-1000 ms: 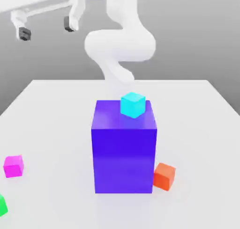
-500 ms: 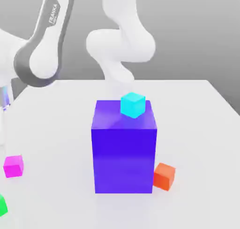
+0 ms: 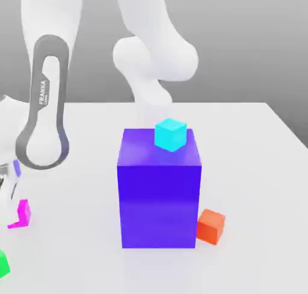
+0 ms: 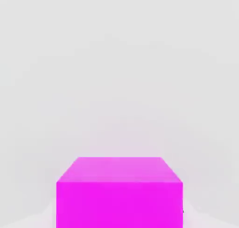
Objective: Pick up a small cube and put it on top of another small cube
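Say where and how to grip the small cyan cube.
Probably best from above, by two opposite side faces of the small cyan cube: its top is uncovered, but it sits askew on the big blue-violet block, so turn to match.

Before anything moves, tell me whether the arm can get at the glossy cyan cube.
Probably yes: the cyan cube sits uncovered atop the blue-violet block, though the pincer is down at the magenta cube.

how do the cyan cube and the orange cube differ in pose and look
The cyan cube sits on top of the blue-violet block; the orange cube sits on the table beside it. The cyan cube is bright blue-green, the orange cube reddish. Both are small cubes.
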Action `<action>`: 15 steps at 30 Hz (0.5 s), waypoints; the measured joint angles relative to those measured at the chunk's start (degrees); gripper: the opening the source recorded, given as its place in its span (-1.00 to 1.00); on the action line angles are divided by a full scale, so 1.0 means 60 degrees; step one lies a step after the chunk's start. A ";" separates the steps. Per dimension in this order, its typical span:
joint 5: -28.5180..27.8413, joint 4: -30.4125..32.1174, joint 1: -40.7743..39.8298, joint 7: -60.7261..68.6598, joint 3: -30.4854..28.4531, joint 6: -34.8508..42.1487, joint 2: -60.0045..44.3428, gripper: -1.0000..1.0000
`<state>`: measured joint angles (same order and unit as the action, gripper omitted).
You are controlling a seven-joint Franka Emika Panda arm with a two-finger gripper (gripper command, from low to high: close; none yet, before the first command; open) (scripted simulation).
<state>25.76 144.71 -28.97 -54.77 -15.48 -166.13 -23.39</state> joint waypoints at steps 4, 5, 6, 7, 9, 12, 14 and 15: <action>-0.1054 0.0268 0.0707 -0.0803 -0.0929 0.0702 0.0996 -1.00; -0.1321 0.0345 0.0926 -0.1002 -0.1207 0.0914 0.1284 -1.00; -0.1651 0.0424 0.1045 -0.1255 -0.1394 0.1113 0.1577 -1.00; -0.1803 0.0318 0.1184 -0.1440 -0.1482 0.1316 0.1676 -1.00; -0.1970 -0.0264 0.1438 -0.1869 -0.1437 0.1840 0.1602 -1.00; -0.2106 -0.1285 0.1835 -0.2484 -0.1324 0.2605 0.1328 -1.00; -0.2207 -0.1985 0.2077 -0.2912 -0.1239 0.3110 0.1134 -1.00; -0.2254 -0.2329 0.2193 -0.3123 -0.1201 0.3350 0.1035 -1.00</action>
<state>12.23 130.73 -15.81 -73.51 -22.68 -146.03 -17.18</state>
